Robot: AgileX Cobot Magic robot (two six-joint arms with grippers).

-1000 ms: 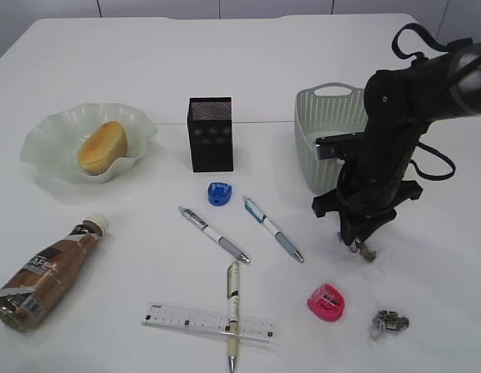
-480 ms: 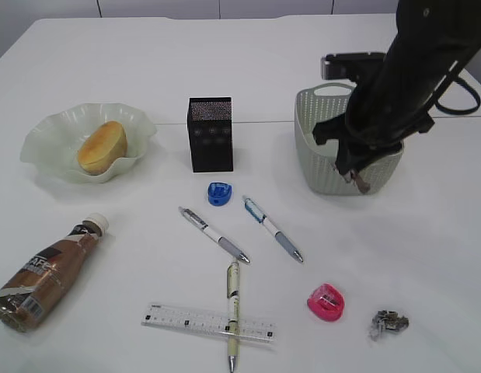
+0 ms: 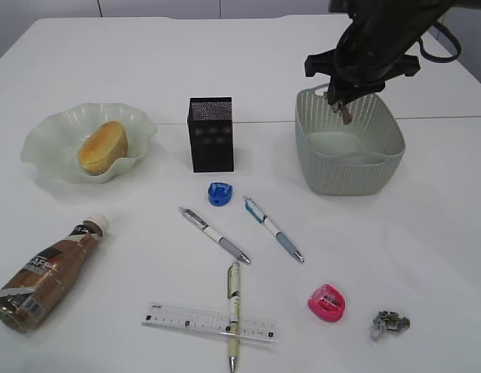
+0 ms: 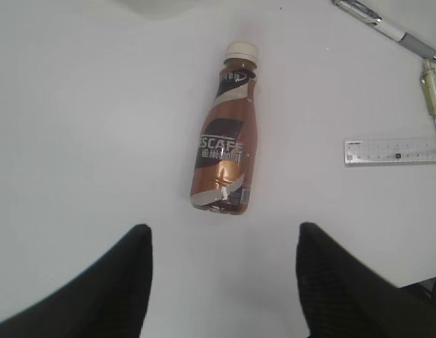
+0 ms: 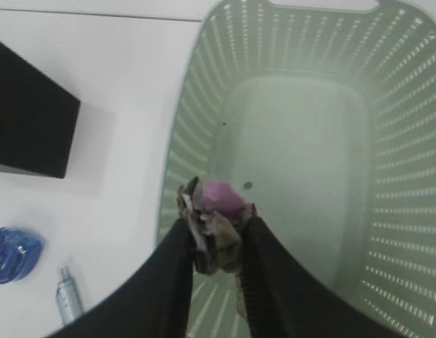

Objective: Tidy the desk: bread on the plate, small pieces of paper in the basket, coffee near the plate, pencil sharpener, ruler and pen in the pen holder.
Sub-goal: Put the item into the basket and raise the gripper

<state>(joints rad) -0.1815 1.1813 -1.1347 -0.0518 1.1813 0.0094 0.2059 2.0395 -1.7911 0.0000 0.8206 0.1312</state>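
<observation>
Right gripper (image 5: 216,243) is clamped on a crumpled paper scrap (image 5: 212,224), held above the pale green basket (image 3: 322,167), over its left inner wall in the right wrist view. Scrap is wadded, grey-brown with a pink patch at the top, bulging out between the two dark fingers (image 5: 172,282). In the exterior view the gripper (image 3: 343,109) is seen at the basket's far left corner, scrap hanging at rim level.

Basket floor is seen bare apart from a small dark speck. A second crumpled scrap (image 3: 389,322) is noted on the table near the front right, just beside a pink pencil sharpener (image 3: 327,302).

Left gripper (image 4: 221,282) is held open above the table, nothing between its fingers. A coffee bottle (image 4: 227,148) is seen lying on its side beyond it, white cap pointing away, brown label with silver band.

Bread (image 3: 102,146) is noted in the frilled plate (image 3: 46,128). Black pen holder (image 3: 210,134) stands upright; blue sharpener (image 3: 220,193) lies just in front of it. Three pens (image 3: 273,228) and a ruler (image 3: 209,322) lie loose, one pen crossing the ruler.
</observation>
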